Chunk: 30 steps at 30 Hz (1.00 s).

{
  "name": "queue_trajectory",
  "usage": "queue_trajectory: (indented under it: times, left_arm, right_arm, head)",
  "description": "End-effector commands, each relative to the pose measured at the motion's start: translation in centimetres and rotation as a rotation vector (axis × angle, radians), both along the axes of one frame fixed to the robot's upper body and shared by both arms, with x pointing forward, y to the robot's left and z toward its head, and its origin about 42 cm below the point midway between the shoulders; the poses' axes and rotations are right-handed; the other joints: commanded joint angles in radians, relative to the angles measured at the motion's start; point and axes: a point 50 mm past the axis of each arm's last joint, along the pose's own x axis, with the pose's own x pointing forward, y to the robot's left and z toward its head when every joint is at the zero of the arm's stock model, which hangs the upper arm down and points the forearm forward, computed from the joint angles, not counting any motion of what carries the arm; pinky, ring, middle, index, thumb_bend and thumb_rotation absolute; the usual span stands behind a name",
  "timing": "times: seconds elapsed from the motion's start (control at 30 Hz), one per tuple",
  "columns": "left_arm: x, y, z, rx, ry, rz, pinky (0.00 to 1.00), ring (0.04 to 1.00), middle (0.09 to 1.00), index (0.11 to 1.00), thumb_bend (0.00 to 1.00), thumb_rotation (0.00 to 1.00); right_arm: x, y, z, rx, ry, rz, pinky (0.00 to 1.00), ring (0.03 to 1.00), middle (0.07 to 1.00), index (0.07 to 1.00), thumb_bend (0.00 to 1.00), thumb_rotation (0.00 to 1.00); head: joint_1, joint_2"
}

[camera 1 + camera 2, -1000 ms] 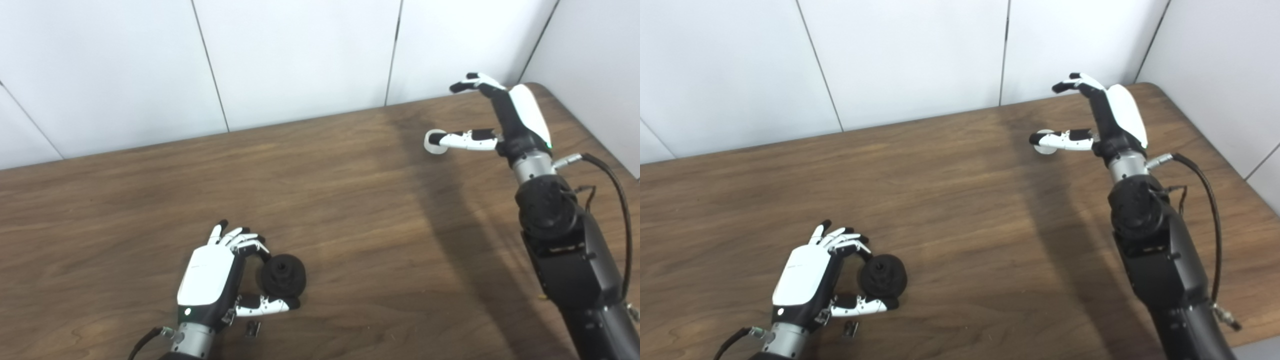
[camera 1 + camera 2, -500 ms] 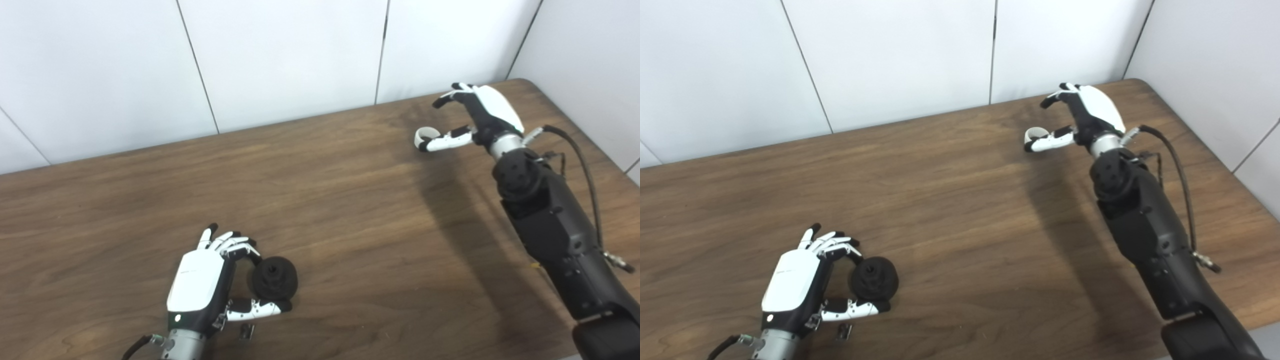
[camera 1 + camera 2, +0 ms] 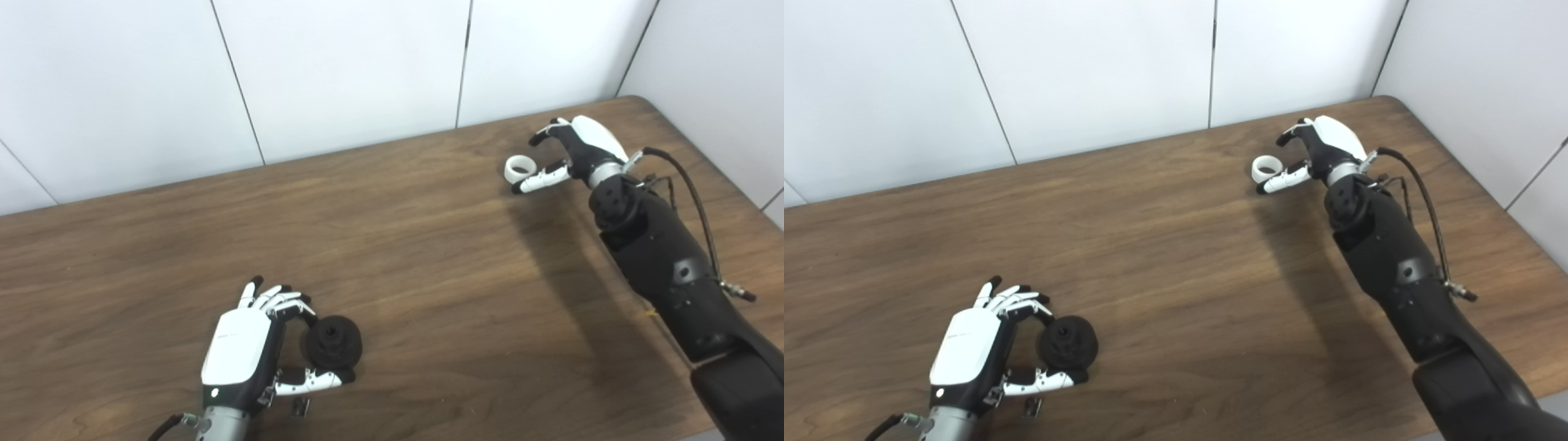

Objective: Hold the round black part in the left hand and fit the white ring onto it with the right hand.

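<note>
Left hand (image 3: 242, 358) near table's (image 3: 429, 257) front edge, curled about black part (image 3: 334, 343), fingers and thumb touching it: round, matte, hole in middle. No writing legible anywhere. Right hand (image 3: 572, 153) at far right, fingers bent and empty, thumb just beside white ring (image 3: 519, 167), lying flat on wood.

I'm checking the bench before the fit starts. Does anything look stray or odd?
One thing: a small dark piece lies loose on the table just below the left hand, apart from the round black part. I cannot tell what it is.
</note>
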Motion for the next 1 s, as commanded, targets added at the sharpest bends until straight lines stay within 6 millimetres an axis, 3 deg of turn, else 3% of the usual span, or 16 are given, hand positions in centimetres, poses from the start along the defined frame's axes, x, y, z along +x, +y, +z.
queue_trajectory:
  times: [0.0, 0.97]
  left_arm:
    - [-0.4, 0.6, -0.5, 0.038, 0.018, 0.006, 1.00, 0.853, 0.740, 0.482, 0.52, 0.05]
    - [-0.6, 0.2, -0.3, 0.037, 0.024, 0.009, 1.00, 0.851, 0.741, 0.482, 0.52, 0.05]
  right_arm:
    - [1.4, -0.3, 3.3, -0.040, -0.094, -0.004, 1.00, 1.000, 0.963, 0.744, 0.86, 0.30]
    - [2.6, 0.5, 3.1, -0.030, -0.063, -0.008, 1.00, 0.999, 0.937, 0.704, 0.84, 0.32]
  head:
    - [-0.002, 0.001]
    - [0.010, 0.010]
